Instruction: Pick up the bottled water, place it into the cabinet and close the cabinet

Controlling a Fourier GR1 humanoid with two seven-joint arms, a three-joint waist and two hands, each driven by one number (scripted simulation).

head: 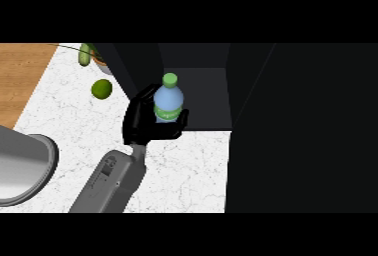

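The bottled water (169,100) is a clear blue bottle with a green cap and green label, and it is upright. My left hand (151,125) is shut on its lower part, fingers on the left and thumb on the right, hiding the base. The bottle is at the front left of the dark cabinet's open compartment (207,95). I cannot tell whether it rests on the cabinet floor. The cabinet's black door (303,130) stands open and fills the right side of the head view. My right hand does not show.
On the white marble counter (184,175), a lime (101,89) lies left of the hand. A green vegetable (85,54) lies at the back. A grey round basin (26,170) is at the left edge, and a wooden surface (22,75) lies behind it.
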